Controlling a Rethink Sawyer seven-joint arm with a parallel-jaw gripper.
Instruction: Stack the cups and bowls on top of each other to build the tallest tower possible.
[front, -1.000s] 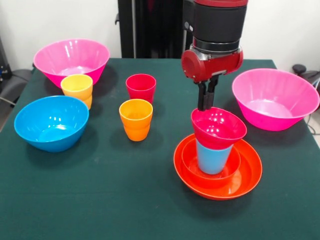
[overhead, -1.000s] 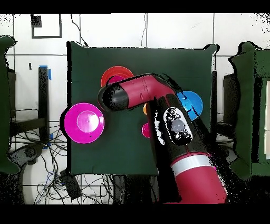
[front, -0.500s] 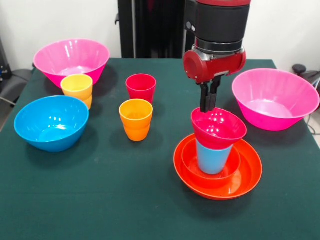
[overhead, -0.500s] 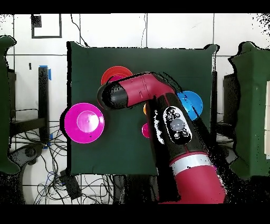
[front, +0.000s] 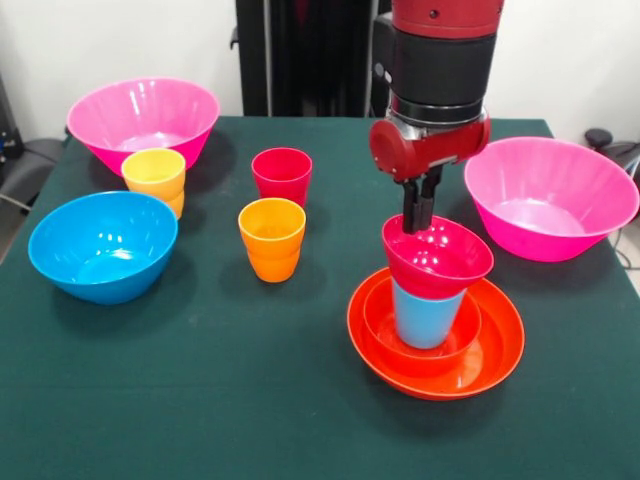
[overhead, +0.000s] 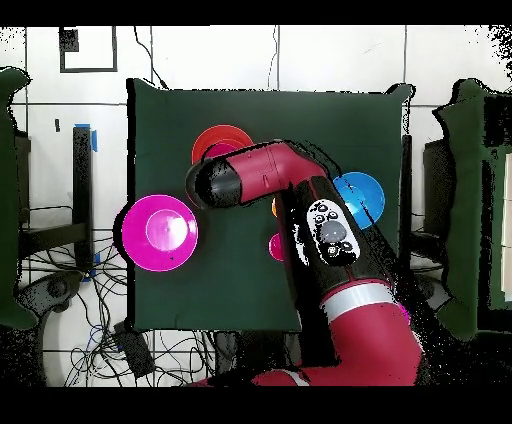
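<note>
A tower stands at the front right. The wide shallow orange bowl (front: 497, 352) holds a small orange bowl (front: 378, 318), and the blue cup (front: 425, 313) stands in that. The crimson bowl (front: 440, 258) sits tilted on the blue cup. My gripper (front: 415, 228) comes down on the crimson bowl's far rim and is shut on it. The red cup (front: 282, 175), orange cup (front: 272, 238) and yellow cup (front: 154, 176) stand apart on the left half. In the overhead view the arm hides the gripper and most of the tower; only part of the wide orange bowl (overhead: 214, 138) shows.
A blue bowl (front: 103, 246) sits at the left, a pink bowl (front: 143, 119) at the far left corner and another pink bowl (front: 549, 196) to the right of the tower. The overhead view shows one pink bowl (overhead: 160, 230) and the blue bowl (overhead: 360, 190) on the green table (overhead: 200, 290).
The arm's wrist has shifted slightly right and down while the gripper stays at the crimson bowl's rim. The bowls and cups have not moved.
</note>
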